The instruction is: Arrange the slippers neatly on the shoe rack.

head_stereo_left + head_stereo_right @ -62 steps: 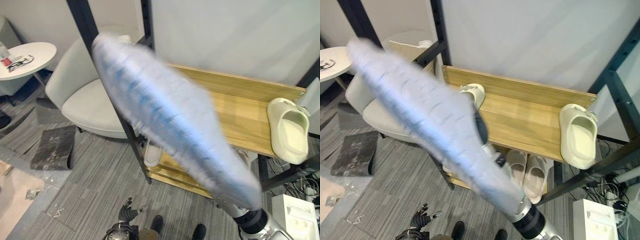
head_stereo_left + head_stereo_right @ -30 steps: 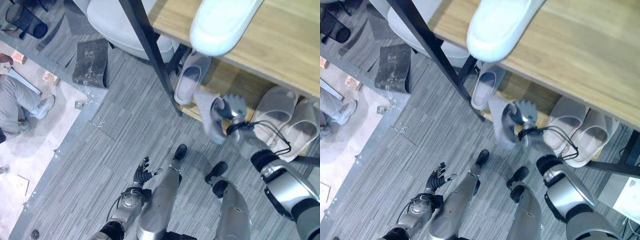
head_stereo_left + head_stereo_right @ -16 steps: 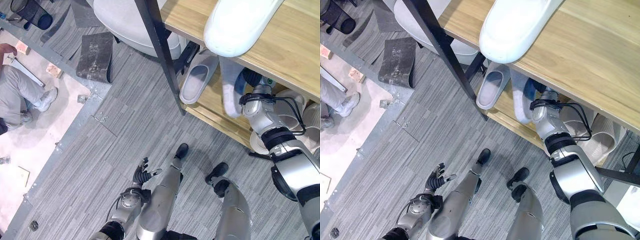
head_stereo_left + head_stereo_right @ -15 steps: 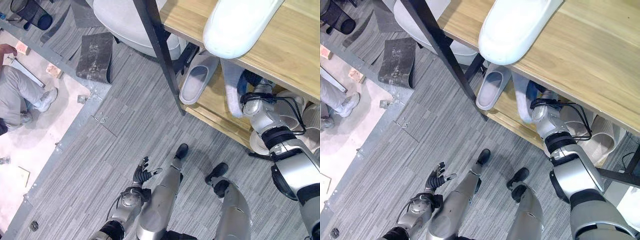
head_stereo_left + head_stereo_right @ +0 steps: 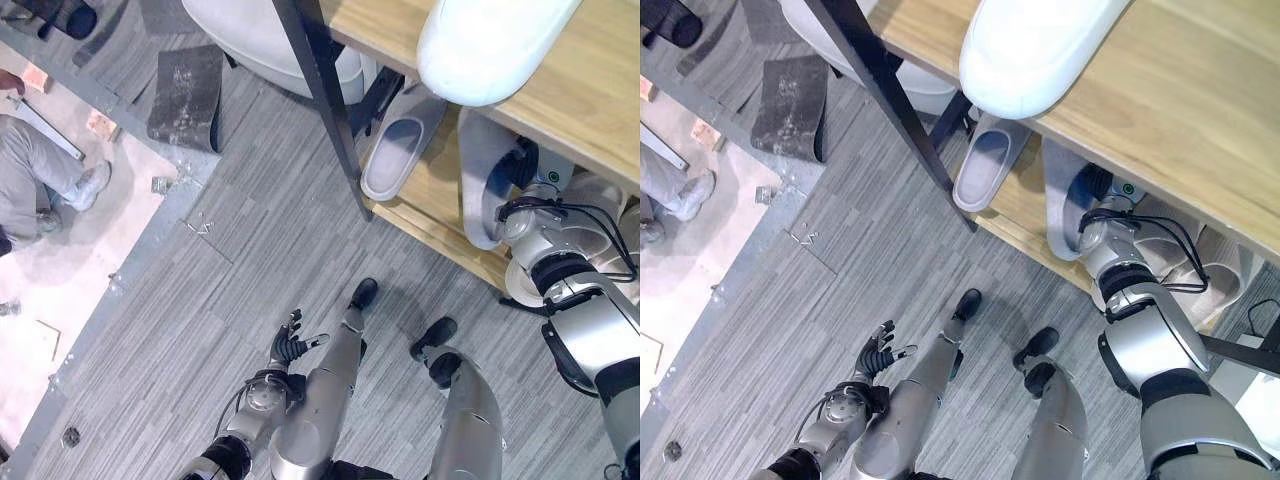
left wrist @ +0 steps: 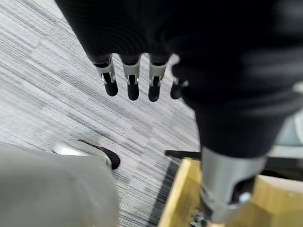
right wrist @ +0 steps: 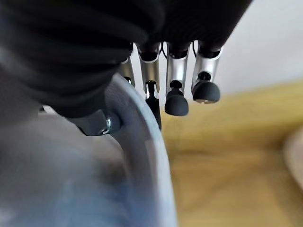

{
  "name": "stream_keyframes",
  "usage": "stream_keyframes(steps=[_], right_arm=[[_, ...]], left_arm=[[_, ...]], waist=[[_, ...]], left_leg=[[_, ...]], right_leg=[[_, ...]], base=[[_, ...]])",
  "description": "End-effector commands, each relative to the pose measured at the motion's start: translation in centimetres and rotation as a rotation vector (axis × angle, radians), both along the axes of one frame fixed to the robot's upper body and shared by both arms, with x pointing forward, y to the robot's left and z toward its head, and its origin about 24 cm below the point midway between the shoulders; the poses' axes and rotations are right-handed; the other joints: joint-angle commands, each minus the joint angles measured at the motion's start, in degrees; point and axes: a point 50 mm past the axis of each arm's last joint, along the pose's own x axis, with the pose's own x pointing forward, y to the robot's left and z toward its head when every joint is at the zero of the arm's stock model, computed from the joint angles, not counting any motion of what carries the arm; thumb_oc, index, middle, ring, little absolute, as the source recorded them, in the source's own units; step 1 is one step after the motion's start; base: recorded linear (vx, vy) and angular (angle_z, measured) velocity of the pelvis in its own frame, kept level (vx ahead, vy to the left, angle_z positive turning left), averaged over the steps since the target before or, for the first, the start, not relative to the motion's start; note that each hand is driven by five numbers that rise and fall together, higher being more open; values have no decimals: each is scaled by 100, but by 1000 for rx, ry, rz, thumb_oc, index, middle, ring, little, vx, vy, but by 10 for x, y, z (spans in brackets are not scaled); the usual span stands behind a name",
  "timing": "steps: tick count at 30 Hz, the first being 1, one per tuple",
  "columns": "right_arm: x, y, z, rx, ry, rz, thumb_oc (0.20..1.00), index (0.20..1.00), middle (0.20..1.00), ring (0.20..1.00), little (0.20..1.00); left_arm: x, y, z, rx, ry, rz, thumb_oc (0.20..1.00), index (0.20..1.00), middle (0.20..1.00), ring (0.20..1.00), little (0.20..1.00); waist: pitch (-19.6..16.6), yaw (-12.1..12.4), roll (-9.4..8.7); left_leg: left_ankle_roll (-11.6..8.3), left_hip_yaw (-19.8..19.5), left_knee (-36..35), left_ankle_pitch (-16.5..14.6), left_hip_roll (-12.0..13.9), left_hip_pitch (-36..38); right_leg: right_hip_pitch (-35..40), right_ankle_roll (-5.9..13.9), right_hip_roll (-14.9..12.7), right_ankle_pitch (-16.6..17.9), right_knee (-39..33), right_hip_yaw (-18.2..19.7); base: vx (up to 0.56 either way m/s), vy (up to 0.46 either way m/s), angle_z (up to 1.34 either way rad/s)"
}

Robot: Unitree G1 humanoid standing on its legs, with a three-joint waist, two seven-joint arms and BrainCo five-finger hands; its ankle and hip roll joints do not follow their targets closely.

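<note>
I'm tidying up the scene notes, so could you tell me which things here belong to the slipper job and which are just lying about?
Part of the job:
- shoe rack
- grey slipper held by the right hand at the lower shelf
- grey slipper beside it
- white slipper on the top shelf
- left hand, idle by the floor

Just lying about:
- white chair
- dark mat
- seated person

Right hand (image 5: 522,168) grips a grey slipper (image 5: 478,180) on the lower shelf (image 5: 432,205) of the shoe rack (image 5: 322,90) (a second slipper (image 5: 400,155) lies beside it); left hand (image 5: 292,340) hangs open over the floor.
</note>
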Motion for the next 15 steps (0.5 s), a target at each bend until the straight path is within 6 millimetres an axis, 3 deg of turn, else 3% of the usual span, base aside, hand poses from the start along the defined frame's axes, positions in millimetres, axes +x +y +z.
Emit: stream_keyframes(steps=[1, 8, 15], right_arm=[[1, -4, 42, -41, -134, -11, 200, 200, 200, 200, 200], [2, -7, 44, -4, -141, -57, 200, 200, 200, 200, 200], [7, 8, 57, 299, -263, -9, 200, 200, 200, 200, 200]], left_arm=[[5, 1, 7, 0, -50, 11, 1000, 1000, 1000, 1000, 1000], [5, -3, 8, 3, -55, 0, 1000, 1000, 1000, 1000, 1000], [8, -12, 9, -2, -54, -25, 1000, 1000, 1000, 1000, 1000]], waist=[[80, 104, 4], [83, 124, 99], [83, 168, 236]], left_leg=[[110, 383, 610, -709, -100, -53], [125, 371, 624, -695, -146, -215], [149, 389, 610, -707, -213, -257]], right_leg=[[451, 474, 139, -259, -288, 389], [288, 493, 86, -257, -257, 379], [224, 524, -8, -261, -220, 399]], base=[[0, 0, 0], [0, 0, 0], [5, 3, 1]])
